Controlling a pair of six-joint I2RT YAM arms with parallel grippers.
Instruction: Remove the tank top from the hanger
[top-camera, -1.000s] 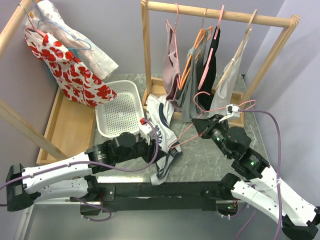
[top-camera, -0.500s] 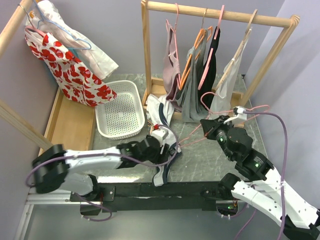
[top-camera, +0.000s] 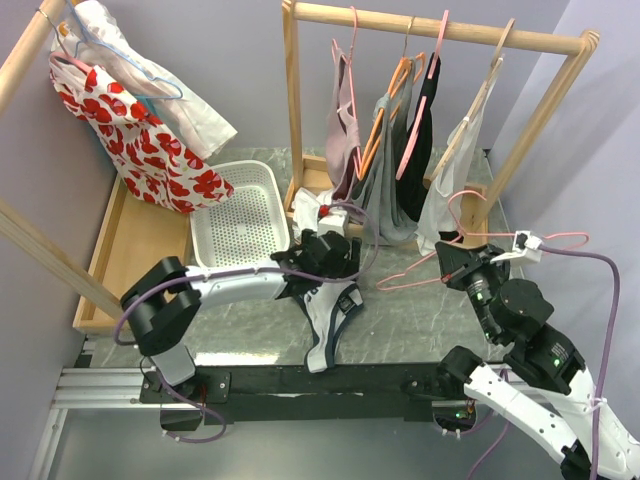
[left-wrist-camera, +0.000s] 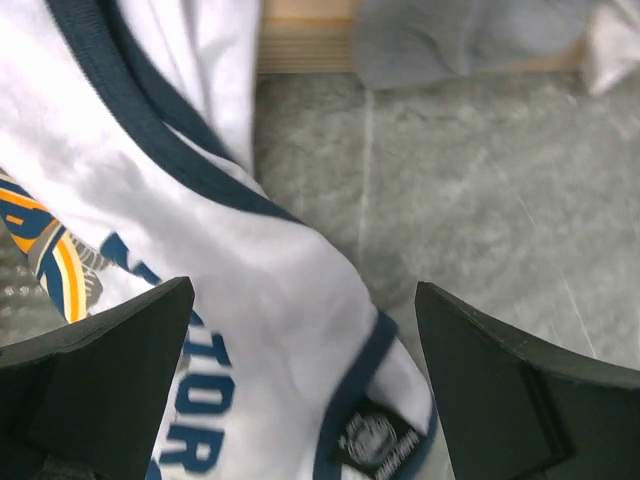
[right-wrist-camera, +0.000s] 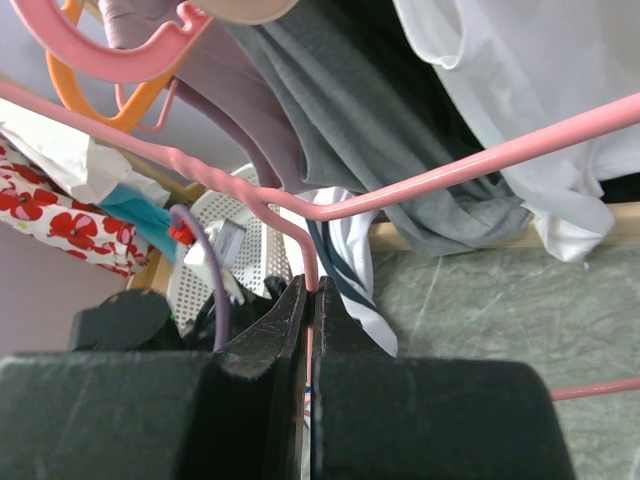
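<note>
- Right pincer (right-wrist-camera: 308, 285) clamped on pink hanger (right-wrist-camera: 450, 172), which sits clear of the tank top (left-wrist-camera: 130, 170).
- Left pincer (left-wrist-camera: 302, 300) wide open, empty, above it.
- Removal looks done; next: set hanger down.

table (top-camera: 420, 310): grey stone-pattern top. tank top (top-camera: 330, 305), white with navy trim, lies crumpled near the centre, its near end at the front edge. white perforated basket (top-camera: 240, 225) stands just left of it. wooden rack base (top-camera: 312, 178) sits at the rear. wooden base board (top-camera: 140, 250) lies at the left edge.
</note>
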